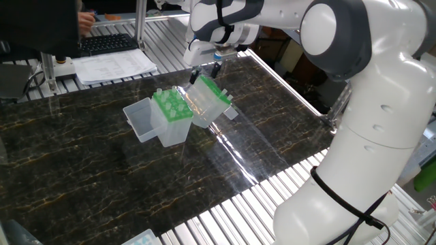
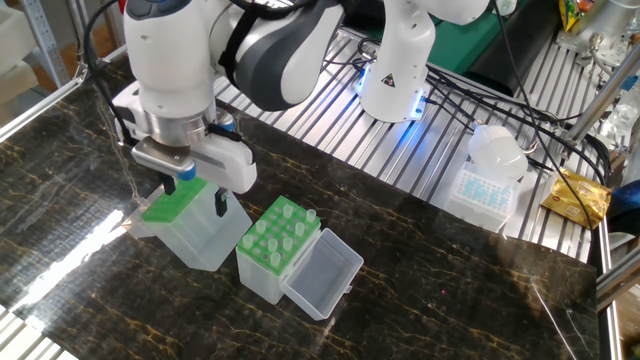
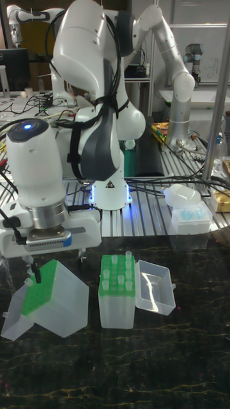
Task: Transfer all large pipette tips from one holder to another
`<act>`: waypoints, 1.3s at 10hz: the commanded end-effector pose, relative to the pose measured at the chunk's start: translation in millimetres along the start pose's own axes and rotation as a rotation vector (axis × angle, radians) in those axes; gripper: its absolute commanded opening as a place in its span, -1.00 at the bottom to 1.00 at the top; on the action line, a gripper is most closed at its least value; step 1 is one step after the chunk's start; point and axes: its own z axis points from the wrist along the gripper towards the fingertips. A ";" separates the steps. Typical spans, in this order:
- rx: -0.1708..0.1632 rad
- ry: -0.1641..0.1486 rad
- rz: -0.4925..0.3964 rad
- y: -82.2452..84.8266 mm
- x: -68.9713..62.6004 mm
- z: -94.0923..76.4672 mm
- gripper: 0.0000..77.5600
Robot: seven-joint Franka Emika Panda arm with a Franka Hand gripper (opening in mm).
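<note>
The gripper [image 2: 195, 193] hovers over the tilted rack [image 2: 180, 197], jaws spread, empty. The tips [image 2: 282, 227] stand in the upright rack [image 2: 277, 236] beside it — centre over one collar, descend straight.

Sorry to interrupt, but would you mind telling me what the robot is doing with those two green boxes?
The arm's gripper hangs just over the tilted tip box, whose green rack shows a couple of tips near one end. The jaws are open and empty. Beside it, the upright tip box with its lid open carries the large pipette tips. A third tip box with blue inserts sits off on the metal slats, untouched.
</note>
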 end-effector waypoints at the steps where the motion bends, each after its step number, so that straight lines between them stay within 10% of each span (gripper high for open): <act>1: -0.018 -0.010 0.008 -0.4 -1.2 3.6 1.00; 13: -0.138 -0.021 0.100 28.8 -0.6 11.8 1.00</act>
